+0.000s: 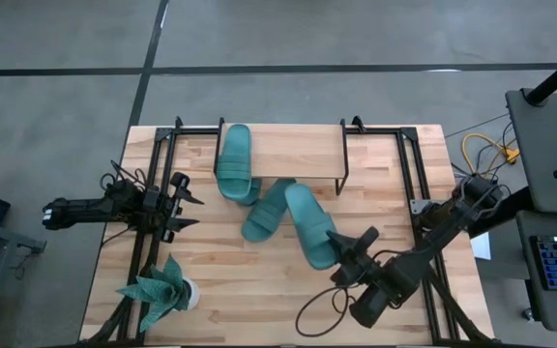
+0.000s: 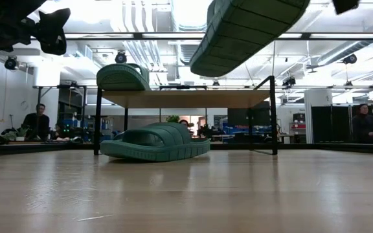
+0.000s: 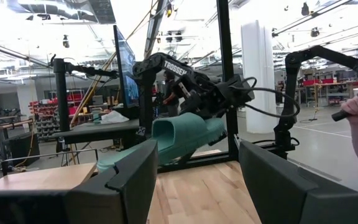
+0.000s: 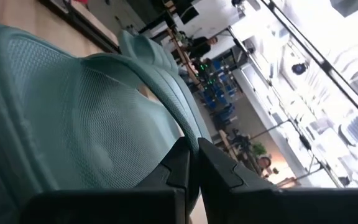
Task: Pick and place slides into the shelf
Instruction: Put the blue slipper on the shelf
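My right gripper [image 1: 348, 249] has its fingers [image 4: 185, 163] clamped on the toe end of 1 teal slide [image 1: 309, 224], which hangs lifted above the table [image 1: 259, 300] just near of the shelf [image 1: 283, 150]. I see a 2nd slide [image 1: 235, 162] on the shelf's left end and a 3rd [image 1: 264, 211] on the table beneath. My left gripper [image 1: 187, 201] waits at the left edge, fingers [image 3: 132, 180] apart.
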Available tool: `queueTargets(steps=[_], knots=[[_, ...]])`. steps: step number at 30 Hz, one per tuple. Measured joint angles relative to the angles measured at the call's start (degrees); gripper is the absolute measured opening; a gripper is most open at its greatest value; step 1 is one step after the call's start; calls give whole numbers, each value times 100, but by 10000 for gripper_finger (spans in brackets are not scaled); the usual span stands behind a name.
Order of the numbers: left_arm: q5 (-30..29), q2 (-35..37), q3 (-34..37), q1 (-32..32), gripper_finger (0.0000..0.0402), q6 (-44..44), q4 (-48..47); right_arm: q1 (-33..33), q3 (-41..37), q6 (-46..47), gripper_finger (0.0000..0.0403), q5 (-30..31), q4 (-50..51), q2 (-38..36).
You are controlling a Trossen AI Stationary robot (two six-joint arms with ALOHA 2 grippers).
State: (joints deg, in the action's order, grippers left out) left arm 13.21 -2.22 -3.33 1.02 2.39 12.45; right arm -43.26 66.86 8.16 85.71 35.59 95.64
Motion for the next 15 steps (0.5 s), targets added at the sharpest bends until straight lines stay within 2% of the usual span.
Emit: queueTargets(steps=[15], knots=[[-1, 0, 0, 0, 211, 0, 2, 766, 254, 155, 13, 0, -27, 0]])
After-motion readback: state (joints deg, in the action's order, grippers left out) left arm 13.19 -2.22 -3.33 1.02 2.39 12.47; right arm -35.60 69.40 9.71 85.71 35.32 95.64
